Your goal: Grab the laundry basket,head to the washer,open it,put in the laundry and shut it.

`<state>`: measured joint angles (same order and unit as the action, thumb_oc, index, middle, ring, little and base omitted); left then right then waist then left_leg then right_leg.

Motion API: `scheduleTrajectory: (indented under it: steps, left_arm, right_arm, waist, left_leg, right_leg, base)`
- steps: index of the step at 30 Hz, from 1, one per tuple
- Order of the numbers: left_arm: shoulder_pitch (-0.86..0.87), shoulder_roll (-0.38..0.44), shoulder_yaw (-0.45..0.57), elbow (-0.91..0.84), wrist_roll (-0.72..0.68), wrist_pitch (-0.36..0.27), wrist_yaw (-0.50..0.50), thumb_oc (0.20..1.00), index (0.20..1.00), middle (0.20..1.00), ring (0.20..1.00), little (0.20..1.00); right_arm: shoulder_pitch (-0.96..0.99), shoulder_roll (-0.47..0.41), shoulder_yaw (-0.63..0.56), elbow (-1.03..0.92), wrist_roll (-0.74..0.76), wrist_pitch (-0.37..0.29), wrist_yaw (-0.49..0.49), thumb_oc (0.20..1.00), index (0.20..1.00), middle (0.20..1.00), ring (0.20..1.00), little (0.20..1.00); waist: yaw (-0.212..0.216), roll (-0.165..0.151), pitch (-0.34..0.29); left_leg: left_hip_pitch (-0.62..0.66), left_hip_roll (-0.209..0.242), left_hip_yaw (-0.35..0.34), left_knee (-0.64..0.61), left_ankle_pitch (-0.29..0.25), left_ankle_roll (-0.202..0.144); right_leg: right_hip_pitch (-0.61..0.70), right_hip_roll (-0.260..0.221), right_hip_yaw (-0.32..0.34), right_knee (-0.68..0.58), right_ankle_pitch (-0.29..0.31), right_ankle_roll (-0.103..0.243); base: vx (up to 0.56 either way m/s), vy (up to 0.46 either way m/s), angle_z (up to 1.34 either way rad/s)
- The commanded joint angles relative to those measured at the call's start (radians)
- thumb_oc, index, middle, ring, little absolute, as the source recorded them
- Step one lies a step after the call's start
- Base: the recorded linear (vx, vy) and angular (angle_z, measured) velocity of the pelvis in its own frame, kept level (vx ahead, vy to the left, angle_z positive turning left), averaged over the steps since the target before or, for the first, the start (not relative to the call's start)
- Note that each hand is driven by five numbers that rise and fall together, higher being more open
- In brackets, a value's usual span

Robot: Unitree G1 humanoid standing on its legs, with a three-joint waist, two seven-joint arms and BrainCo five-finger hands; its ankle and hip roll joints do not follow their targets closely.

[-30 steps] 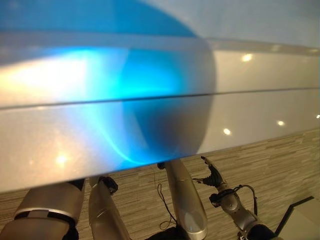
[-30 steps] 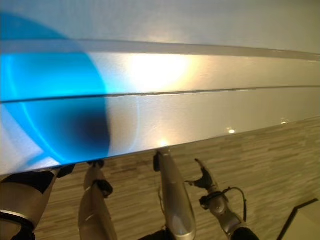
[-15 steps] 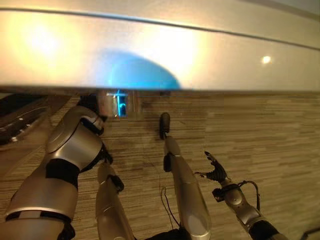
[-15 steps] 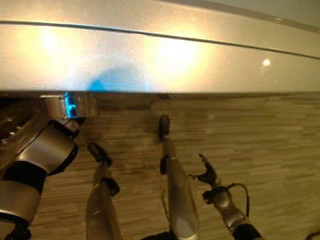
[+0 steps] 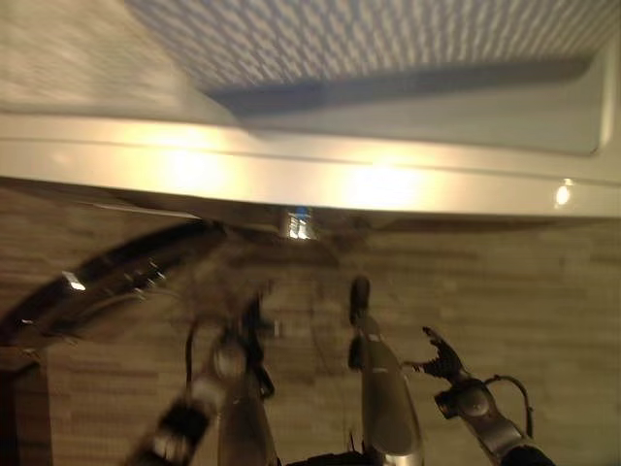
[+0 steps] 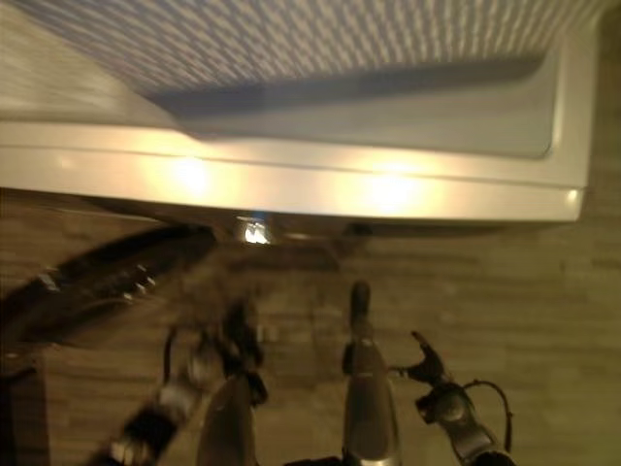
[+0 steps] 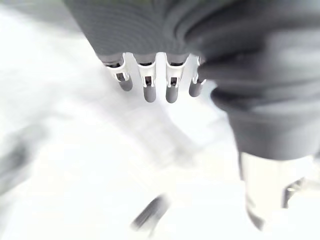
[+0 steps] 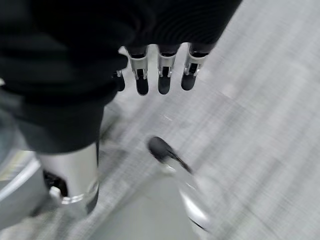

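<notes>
Right hand (image 5: pixel 441 357) seen lower right, fingers relaxed, nothing held. Left hand (image 7: pixel 150 82) blurred lower left, fingers straight, nothing held.

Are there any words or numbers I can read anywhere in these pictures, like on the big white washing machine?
None can be read. The washer shows a plain shiny front edge with bright glints but no letters or numbers. A small blue-lit spot sits under its edge, too blurred to tell whether it is a sign. The open washer door shows no print either.

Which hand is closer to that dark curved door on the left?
Left. The left hand is just beside the dark curved door, apart from it; the right hand hangs far to its right.
</notes>
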<state>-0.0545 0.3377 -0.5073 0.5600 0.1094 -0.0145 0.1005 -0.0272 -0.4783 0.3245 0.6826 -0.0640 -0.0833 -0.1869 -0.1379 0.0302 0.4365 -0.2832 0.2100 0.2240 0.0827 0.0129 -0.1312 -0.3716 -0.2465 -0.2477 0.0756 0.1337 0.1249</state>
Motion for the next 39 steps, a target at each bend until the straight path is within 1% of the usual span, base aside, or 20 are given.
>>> scheduleTrajectory:
  steps: [1, 5, 6, 9, 10, 12, 13, 14, 15, 16, 17, 18, 19, 20, 22, 25, 27, 31, 36, 39]
  left_arm:
    - [-0.075, -0.005, 0.025, 0.040, -0.062, -0.079, -0.041, 1.000, 1.000, 1.000, 1.000, 1.000]
    - [-0.037, 0.006, 0.039, 0.032, -0.065, -0.087, -0.041, 1.000, 1.000, 1.000, 1.000, 1.000]
    - [-0.009, 0.013, 0.059, 0.027, -0.062, -0.090, -0.044, 1.000, 1.000, 1.000, 1.000, 1.000]
    - [0.051, 0.029, 0.111, -0.016, -0.054, -0.089, -0.045, 1.000, 1.000, 1.000, 1.000, 1.000]
    - [0.077, 0.032, 0.142, -0.033, -0.032, -0.090, -0.048, 1.000, 1.000, 1.000, 1.000, 1.000]
    - [0.084, 0.038, 0.162, -0.043, -0.018, -0.091, -0.046, 1.000, 1.000, 1.000, 1.000, 1.000]
    - [0.102, 0.038, 0.197, -0.059, -0.012, -0.085, -0.046, 1.000, 1.000, 1.000, 1.000, 1.000]
    - [0.103, 0.038, 0.198, -0.060, -0.013, -0.084, -0.046, 1.000, 1.000, 1.000, 1.000, 1.000]
    - [0.110, 0.035, 0.213, -0.058, -0.018, -0.083, -0.044, 1.000, 1.000, 1.000, 1.000, 1.000]
    - [0.115, 0.035, 0.232, -0.062, -0.023, -0.083, -0.037, 1.000, 1.000, 1.000, 1.000, 1.000]
    - [0.135, 0.041, 0.266, -0.093, -0.036, -0.077, -0.035, 1.000, 1.000, 1.000, 1.000, 1.000]
    - [0.135, 0.041, 0.266, -0.094, -0.036, -0.077, -0.035, 1.000, 1.000, 1.000, 1.000, 1.000]
    - [0.139, 0.047, 0.288, -0.109, -0.048, -0.075, -0.027, 1.000, 1.000, 1.000, 1.000, 1.000]
    - [0.142, 0.048, 0.290, -0.113, -0.049, -0.073, -0.028, 1.000, 1.000, 1.000, 1.000, 1.000]
    - [0.186, 0.065, 0.376, -0.167, -0.101, -0.079, -0.011, 1.000, 1.000, 1.000, 1.000, 1.000]
    - [0.208, 0.071, 0.400, -0.201, -0.124, -0.082, -0.014, 1.000, 1.000, 1.000, 1.000, 1.000]
    - [0.233, 0.089, 0.472, -0.279, -0.175, -0.115, -0.008, 1.000, 1.000, 1.000, 1.000, 1.000]
    - [0.169, 0.142, 0.536, -0.270, -0.173, -0.134, 0.036, 1.000, 1.000, 1.000, 1.000, 1.000]
    - [-0.002, 0.256, 0.593, -0.154, -0.114, -0.103, 0.084, 1.000, 1.000, 1.000, 1.000, 1.000]
    - [-0.036, 0.270, 0.589, -0.116, -0.115, -0.096, 0.091, 1.000, 1.000, 1.000, 1.000, 1.000]
  right_arm:
    - [0.041, 0.003, 0.010, 0.064, -0.031, 0.011, 0.028, 1.000, 1.000, 1.000, 1.000, 1.000]
    - [0.034, 0.021, 0.002, 0.124, -0.033, 0.014, 0.034, 1.000, 1.000, 1.000, 1.000, 1.000]
    - [0.035, 0.036, -0.015, 0.162, -0.034, 0.021, 0.039, 1.000, 1.000, 1.000, 1.000, 1.000]
    - [0.056, 0.069, -0.047, 0.208, -0.050, 0.030, 0.049, 1.000, 1.000, 1.000, 1.000, 1.000]
    - [0.074, 0.084, -0.063, 0.238, -0.074, 0.036, 0.059, 1.000, 1.000, 1.000, 1.000, 1.000]
    - [0.081, 0.091, -0.074, 0.262, -0.083, 0.039, 0.063, 1.000, 1.000, 1.000, 1.000, 1.000]
    - [0.089, 0.112, -0.096, 0.303, -0.076, 0.046, 0.067, 1.000, 1.000, 1.000, 1.000, 1.000]
    - [0.089, 0.112, -0.095, 0.304, -0.076, 0.046, 0.067, 1.000, 1.000, 1.000, 1.000, 1.000]
    - [0.089, 0.116, -0.098, 0.330, -0.073, 0.050, 0.074, 1.000, 1.000, 1.000, 1.000, 1.000]
    - [0.087, 0.121, -0.096, 0.353, -0.075, 0.052, 0.079, 1.000, 1.000, 1.000, 1.000, 1.000]
    - [0.081, 0.126, -0.081, 0.381, -0.079, 0.049, 0.080, 1.000, 1.000, 1.000, 1.000, 1.000]
    - [0.081, 0.126, -0.080, 0.381, -0.079, 0.049, 0.080, 1.000, 1.000, 1.000, 1.000, 1.000]
    - [0.074, 0.128, -0.071, 0.389, -0.081, 0.047, 0.083, 1.000, 1.000, 1.000, 1.000, 1.000]
    - [0.073, 0.128, -0.069, 0.391, -0.081, 0.046, 0.083, 1.000, 1.000, 1.000, 1.000, 1.000]
    - [0.065, 0.153, -0.038, 0.450, -0.094, 0.035, 0.097, 1.000, 1.000, 1.000, 1.000, 1.000]
    - [0.068, 0.165, -0.028, 0.465, -0.100, 0.034, 0.099, 1.000, 1.000, 1.000, 1.000, 1.000]
    - [0.080, 0.170, 0.017, 0.490, -0.135, 0.028, 0.111, 1.000, 1.000, 1.000, 1.000, 1.000]
    - [0.088, 0.177, 0.087, 0.491, -0.185, 0.016, 0.136, 1.000, 1.000, 1.000, 1.000, 1.000]
    - [0.101, 0.168, 0.126, 0.451, -0.207, 0.013, 0.162, 1.000, 1.000, 1.000, 1.000, 1.000]
    - [0.106, 0.165, 0.132, 0.441, -0.211, 0.015, 0.165, 1.000, 1.000, 1.000, 1.000, 1.000]
  waist:
    - [-0.003, -0.019, -0.059]
    - [0.007, -0.012, -0.085]
    - [0.023, 0.000, -0.119]
    - [0.034, -0.011, -0.157]
    - [0.045, -0.008, -0.194]
    - [0.050, -0.009, -0.212]
    - [0.052, -0.001, -0.234]
    - [0.051, -0.003, -0.233]
    - [0.055, 0.021, -0.238]
    - [0.059, 0.035, -0.245]
    - [0.066, 0.045, -0.264]
    - [0.067, 0.044, -0.264]
    - [0.071, 0.049, -0.275]
    - [0.073, 0.047, -0.275]
    - [0.127, 0.028, -0.336]
    - [0.141, 0.017, -0.354]
    - [0.186, -0.009, -0.400]
    - [0.209, -0.029, -0.411]
    - [0.183, -0.045, -0.440]
    - [0.180, -0.049, -0.439]
  left_leg:
    - [-0.010, 0.027, -0.053, 0.303, -0.247, 0.056]
    - [0.045, 0.004, -0.068, 0.320, -0.281, 0.076]
    - [0.080, -0.026, -0.081, 0.338, -0.311, 0.096]
    - [0.120, -0.125, -0.099, 0.353, -0.332, 0.150]
    - [0.151, -0.184, -0.104, 0.325, -0.344, 0.180]
    - [0.169, -0.212, -0.106, 0.299, -0.339, 0.190]
    - [0.212, -0.243, -0.101, 0.246, -0.326, 0.209]
    - [0.215, -0.245, -0.101, 0.242, -0.324, 0.209]
    - [0.248, -0.239, -0.104, 0.213, -0.329, 0.215]
    - [0.267, -0.244, -0.093, 0.179, -0.309, 0.231]
    - [0.299, -0.247, -0.077, 0.109, -0.269, 0.245]
    - [0.300, -0.247, -0.076, 0.108, -0.268, 0.245]
    - [0.306, -0.247, -0.071, 0.078, -0.241, 0.251]
    - [0.311, -0.246, -0.068, 0.071, -0.239, 0.248]
    - [0.323, -0.241, -0.026, -0.023, -0.152, 0.225]
    - [0.327, -0.241, -0.011, -0.046, -0.131, 0.214]
    - [0.317, -0.235, 0.025, -0.094, -0.090, 0.186]
    - [0.327, -0.214, 0.039, -0.120, -0.068, 0.153]
    - [0.323, -0.176, 0.067, -0.140, -0.031, 0.117]
    - [0.321, -0.171, 0.068, -0.142, -0.023, 0.111]
  right_leg:
    - [0.034, -0.069, 0.001, -0.031, 0.026, 0.064]
    - [0.101, -0.096, -0.005, -0.021, 0.019, 0.071]
    - [0.142, -0.126, -0.010, -0.004, 0.016, 0.077]
    - [0.205, -0.203, -0.022, 0.014, 0.054, 0.089]
    - [0.229, -0.239, -0.035, 0.022, 0.091, 0.097]
    - [0.240, -0.257, -0.051, 0.028, 0.114, 0.099]
    - [0.247, -0.280, -0.082, 0.057, 0.163, 0.102]
    - [0.250, -0.281, -0.083, 0.056, 0.163, 0.102]
    - [0.257, -0.266, -0.092, 0.092, 0.156, 0.113]
    - [0.256, -0.250, -0.123, 0.135, 0.124, 0.103]
    - [0.252, -0.194, -0.140, 0.223, 0.042, 0.077]
    - [0.251, -0.195, -0.139, 0.224, 0.041, 0.077]
    - [0.249, -0.140, -0.143, 0.272, -0.004, 0.067]
    - [0.245, -0.140, -0.139, 0.280, -0.011, 0.064]
    - [0.335, -0.006, -0.201, 0.284, -0.146, 0.044]
    - [0.369, 0.010, -0.214, 0.263, -0.161, 0.041]
    - [0.468, 0.053, -0.208, 0.110, -0.224, 0.018]
    - [0.501, 0.081, -0.181, 0.004, -0.221, 0.005]
    - [0.562, 0.111, -0.206, -0.110, -0.210, 0.000]
    - [0.568, 0.118, -0.207, -0.119, -0.212, -0.004]
  base:
    - [-0.04, 0.160, 0.33]
    - [-0.04, 0.180, 0.24]
    - [-0.14, 0.269, 0.16]
    - [-0.17, 0.412, 0.39]
    - [-0.08, 0.351, 0.52]
    - [-0.10, 0.333, 0.23]
    - [-0.10, 0.306, 0.29]
    - [-0.05, 0.299, 0.24]
    - [-0.05, 0.257, 0.14]
    - [-0.14, 0.400, -0.04]
    - [-0.15, 0.290, -0.27]
    - [-0.14, 0.217, -0.49]
    - [-0.05, 0.062, -0.43]
    - [-0.10, 0.100, -0.28]
    - [-0.10, -0.014, -0.35]
    - [-0.04, -0.053, -0.52]
    - [-0.08, -0.138, -0.44]
    - [-0.03, -0.165, -0.36]
    - [0.01, -0.146, 0.07]
    - [0.00, -0.095, 0.09]
